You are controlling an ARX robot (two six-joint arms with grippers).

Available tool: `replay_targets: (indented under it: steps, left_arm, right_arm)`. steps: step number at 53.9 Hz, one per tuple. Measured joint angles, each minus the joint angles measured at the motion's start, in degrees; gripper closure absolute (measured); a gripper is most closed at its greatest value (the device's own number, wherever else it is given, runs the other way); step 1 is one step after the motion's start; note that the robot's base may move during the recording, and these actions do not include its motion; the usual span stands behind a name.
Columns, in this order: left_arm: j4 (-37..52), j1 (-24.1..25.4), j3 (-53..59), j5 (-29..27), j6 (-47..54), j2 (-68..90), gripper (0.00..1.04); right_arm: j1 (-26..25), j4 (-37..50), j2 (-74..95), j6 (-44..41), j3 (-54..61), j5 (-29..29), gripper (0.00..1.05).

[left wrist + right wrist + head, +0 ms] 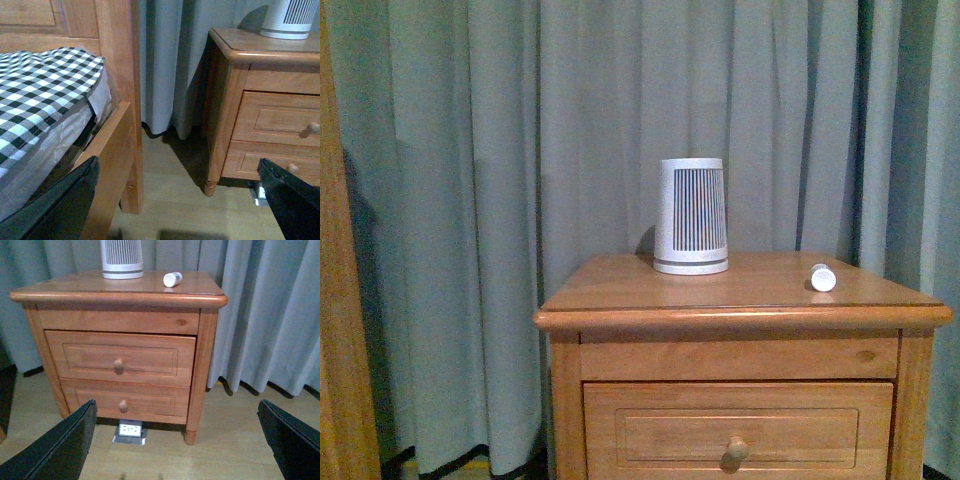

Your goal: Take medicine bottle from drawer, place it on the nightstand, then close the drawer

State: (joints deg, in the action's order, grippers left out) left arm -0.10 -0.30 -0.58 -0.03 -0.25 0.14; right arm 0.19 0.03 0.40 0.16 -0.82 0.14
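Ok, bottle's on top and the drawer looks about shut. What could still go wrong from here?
1. The medicine bottle lies on its side near the right end of the nightstand top; a knock could roll it off.
2. The upper drawer seems to sit flush with the frame, so it looks fully closed.
3. A final push could shake the white ribbed cylinder or the bottle.

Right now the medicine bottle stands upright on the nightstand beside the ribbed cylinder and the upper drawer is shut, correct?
Not quite: the medicine bottle lies on its side on the nightstand, as the right wrist view shows. It is beside the ribbed cylinder, and the upper drawer is shut.
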Motion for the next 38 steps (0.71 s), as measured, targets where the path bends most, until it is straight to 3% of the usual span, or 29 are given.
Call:
replay_targets:
  steps: [38]
  left_arm:
    - [0.0,0.0,0.0,0.0,0.0,0.0,0.07]
  right_arm:
    - [0.0,0.0,0.0,0.0,0.0,0.0,0.07]
